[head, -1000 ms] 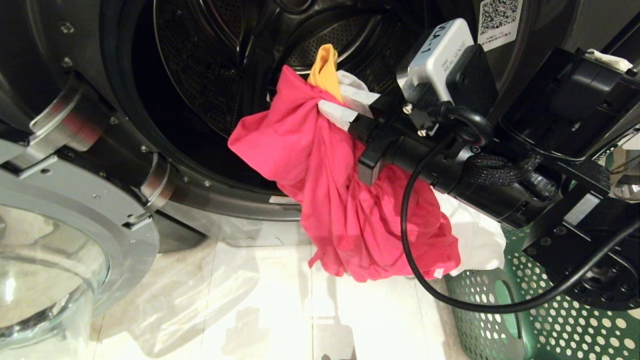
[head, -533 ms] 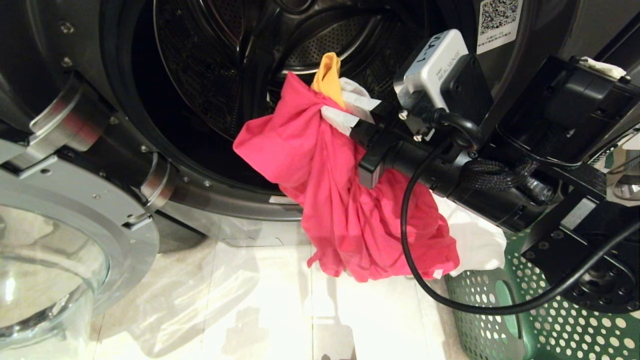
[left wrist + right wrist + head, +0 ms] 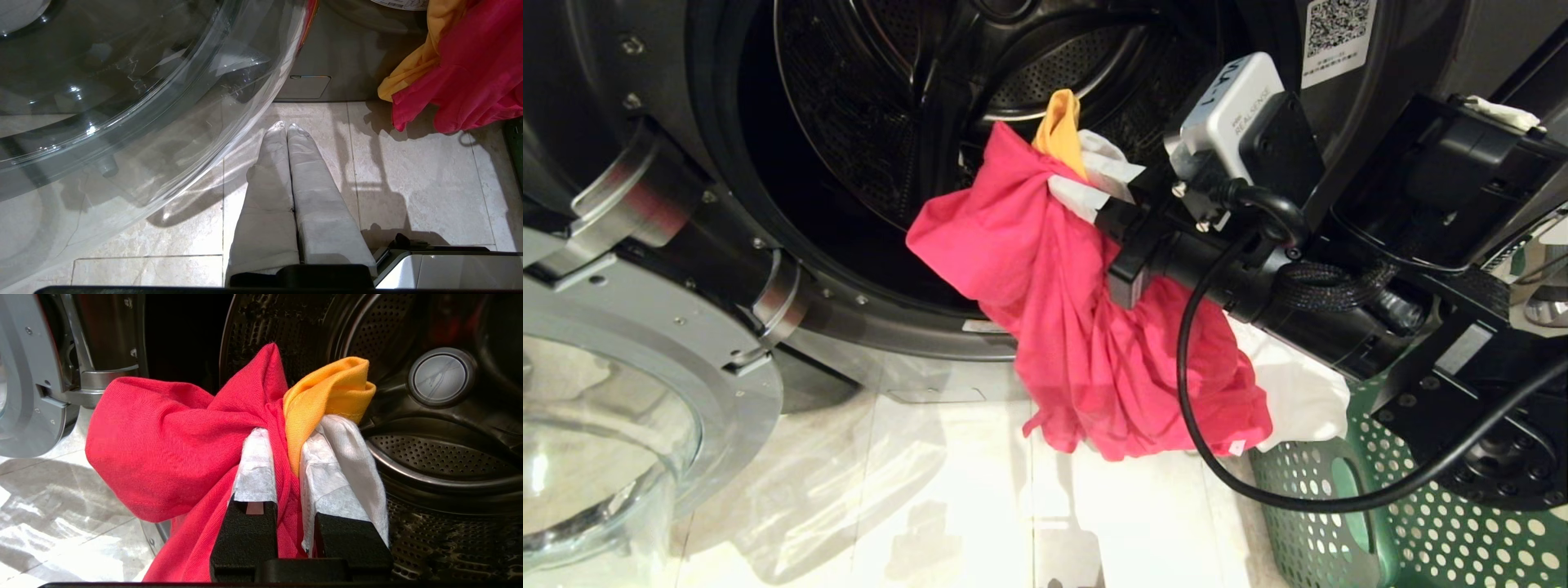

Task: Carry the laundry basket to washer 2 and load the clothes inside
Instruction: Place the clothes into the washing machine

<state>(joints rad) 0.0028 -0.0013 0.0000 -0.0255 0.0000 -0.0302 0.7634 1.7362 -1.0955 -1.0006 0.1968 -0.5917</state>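
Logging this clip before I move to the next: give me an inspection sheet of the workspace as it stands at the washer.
Surface: pale tiled floor, glare patches, nothing lying on it.
Job's things: washer door swung open, drum looks empty, no numeral label in view. Clothes bundle, pink-red garment, orange-yellow one and white one, hangs at the drum mouth, lower part outside. Green laundry basket stands on the floor at right.
Clutter: nothing seen.
Grippers: right gripper shut on the clothes bundle; left gripper shut, empty, pointing at the floor beside the door glass.
Cables: black cable loops from the right wrist camera across the pink-red garment.
Surroundings: QR sticker on the washer front.
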